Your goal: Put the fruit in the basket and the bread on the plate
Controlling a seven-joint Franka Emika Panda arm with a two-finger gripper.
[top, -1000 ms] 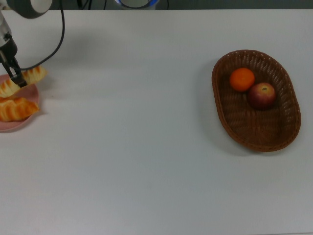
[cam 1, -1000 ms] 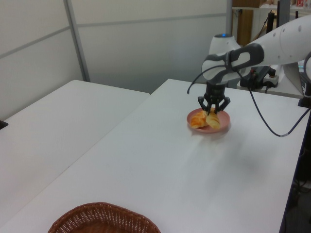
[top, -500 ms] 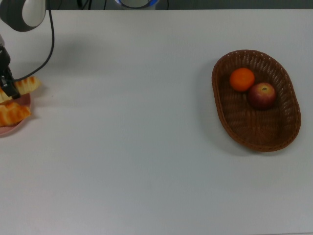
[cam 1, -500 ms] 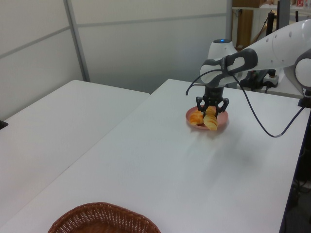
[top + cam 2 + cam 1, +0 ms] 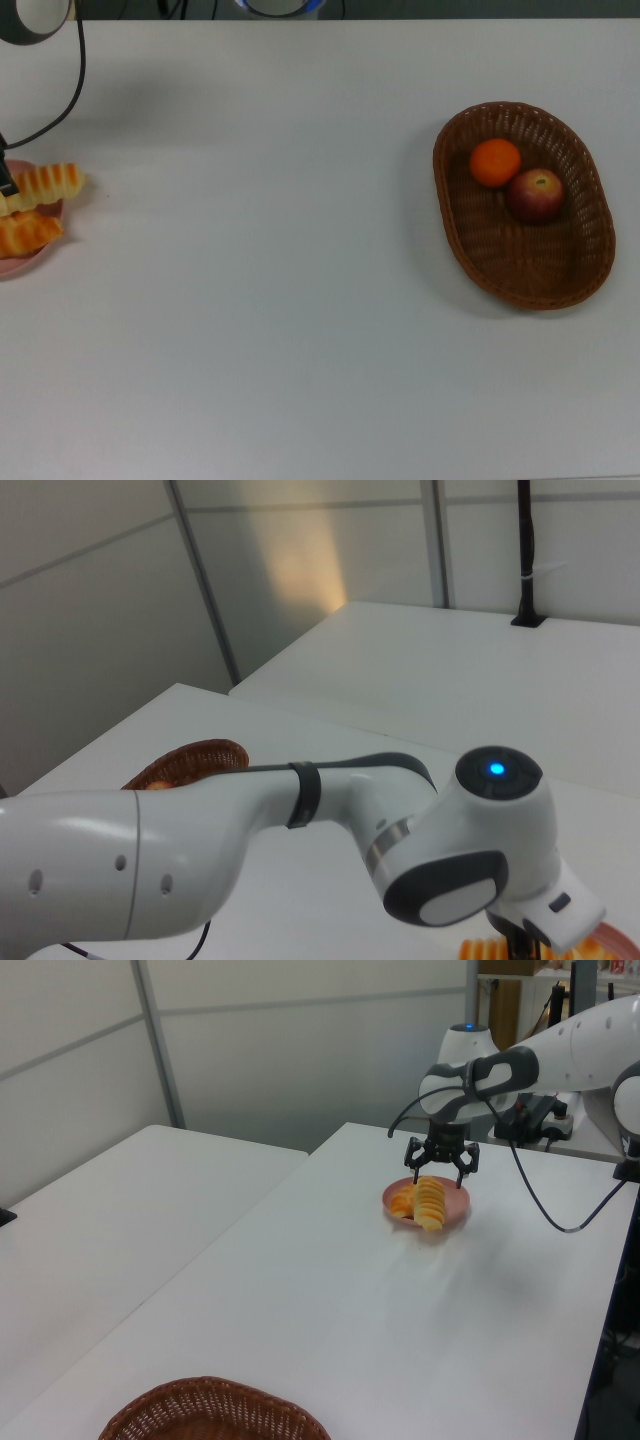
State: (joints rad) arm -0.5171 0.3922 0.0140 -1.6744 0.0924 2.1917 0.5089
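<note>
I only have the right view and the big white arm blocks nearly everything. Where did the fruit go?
Observer: The top view shows the mandarin and the apple both lying inside the basket.
Operator: Is the bread on the plate?
Observer: In the left view both pieces rest on the pink plate; the ridged roll sticks out over its rim.
Operator: Is the claw squeezing it?
Observer: No, the gripper is open, just above the roll.
</note>
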